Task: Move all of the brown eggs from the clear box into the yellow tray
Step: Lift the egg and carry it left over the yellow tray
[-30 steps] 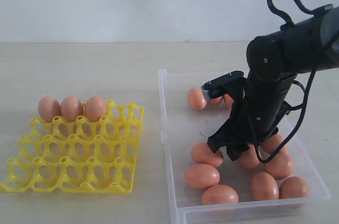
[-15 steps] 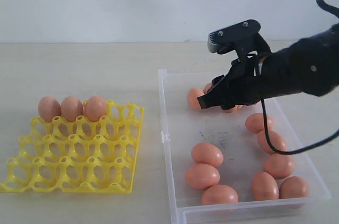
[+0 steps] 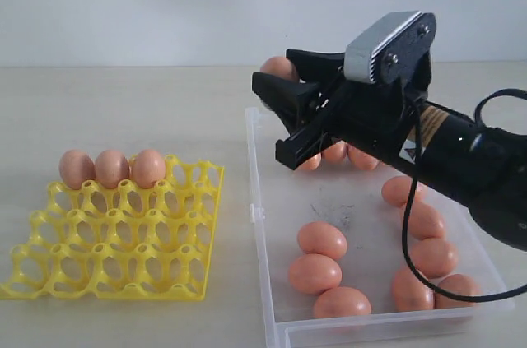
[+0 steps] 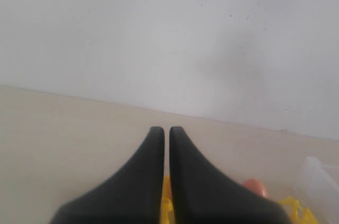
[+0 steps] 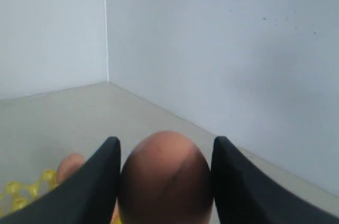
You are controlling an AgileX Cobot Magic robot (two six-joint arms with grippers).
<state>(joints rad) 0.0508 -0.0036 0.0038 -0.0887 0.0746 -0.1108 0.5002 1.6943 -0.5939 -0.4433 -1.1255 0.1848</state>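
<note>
Brown eggs (image 3: 323, 239) lie mostly loose on the floor of the clear box (image 3: 256, 200), some of them hidden behind the arm (image 3: 461, 159); three more eggs (image 3: 112, 168) sit side by side in the far row of the yellow tray (image 3: 107, 289), which stands left of the box and apart from it; one egg (image 5: 165, 179) is clamped between the fingers of the right gripper (image 5: 165, 142), in the air above the box's far left corner; the left gripper (image 4: 166, 131) has its fingers pressed together with nothing between them, above the pale table (image 4: 63, 128), a bit of the tray showing beneath it.
</note>
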